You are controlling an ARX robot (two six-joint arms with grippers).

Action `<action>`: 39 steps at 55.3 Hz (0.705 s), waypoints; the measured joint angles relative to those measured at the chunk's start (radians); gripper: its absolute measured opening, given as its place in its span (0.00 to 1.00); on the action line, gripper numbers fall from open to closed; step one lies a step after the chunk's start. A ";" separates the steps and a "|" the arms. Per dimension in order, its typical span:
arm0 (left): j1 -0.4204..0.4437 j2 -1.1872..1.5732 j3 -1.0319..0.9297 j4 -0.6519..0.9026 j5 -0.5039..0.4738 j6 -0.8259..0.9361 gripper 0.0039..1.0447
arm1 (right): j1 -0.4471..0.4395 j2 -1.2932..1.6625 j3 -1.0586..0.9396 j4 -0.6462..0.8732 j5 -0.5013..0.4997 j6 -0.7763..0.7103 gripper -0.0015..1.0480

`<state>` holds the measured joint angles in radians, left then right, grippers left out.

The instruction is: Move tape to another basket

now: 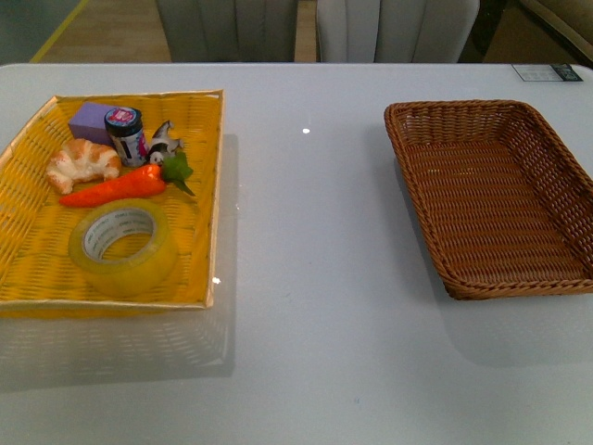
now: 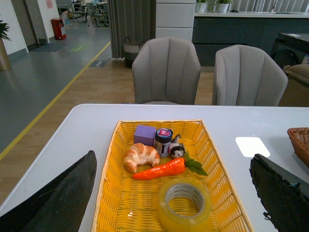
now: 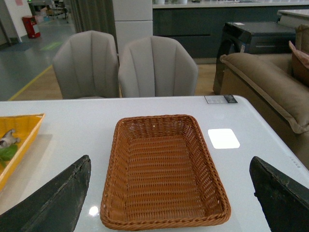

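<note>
A yellow tray [image 1: 215,185] holds a croissant [image 1: 83,163], carrot [image 1: 116,188], purple block [image 1: 89,120] and small jar [image 1: 126,135].

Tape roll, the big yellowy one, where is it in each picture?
Front view: the tape lies in the yellow tray, nearer the camera than the carrot.
Left wrist view: same tray, tape beside the carrot, away from the chairs.
Right wrist view: not in it.
Shared landmark: the yellow tray, whose corner shows there too.

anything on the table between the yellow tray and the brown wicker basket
Nothing: in the front view only bare white tabletop separates the yellow tray from the brown wicker basket.
</note>
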<state>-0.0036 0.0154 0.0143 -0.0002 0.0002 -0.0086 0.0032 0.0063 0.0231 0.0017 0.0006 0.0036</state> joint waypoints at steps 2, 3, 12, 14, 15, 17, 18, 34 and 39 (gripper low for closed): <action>0.000 0.000 0.000 0.000 0.000 0.000 0.92 | 0.000 0.000 0.000 0.000 0.000 0.000 0.91; 0.000 0.000 0.000 0.000 0.000 0.000 0.92 | 0.000 0.000 0.000 0.000 0.000 0.000 0.91; 0.000 0.000 0.000 0.000 0.000 0.000 0.92 | 0.000 0.000 0.000 0.000 0.000 0.000 0.91; 0.000 0.000 0.000 0.000 0.000 0.000 0.92 | 0.000 0.000 0.000 0.000 0.000 0.000 0.91; 0.000 0.000 0.000 0.000 0.000 0.000 0.92 | 0.000 0.000 0.000 0.000 0.000 0.000 0.91; 0.000 0.000 0.000 0.000 0.000 0.000 0.92 | 0.000 0.000 0.000 0.000 0.000 0.000 0.91; 0.000 0.000 0.000 0.000 0.000 0.000 0.92 | 0.000 0.000 0.000 0.000 0.000 0.000 0.91; 0.000 0.000 0.000 0.000 0.000 0.000 0.92 | 0.000 0.000 0.000 0.000 0.000 0.000 0.91; 0.000 0.002 0.001 -0.002 0.000 0.003 0.92 | 0.000 0.000 0.000 0.000 0.000 0.000 0.91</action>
<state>-0.0032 0.0170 0.0151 -0.0021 0.0006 -0.0059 0.0032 0.0063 0.0231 0.0017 0.0006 0.0040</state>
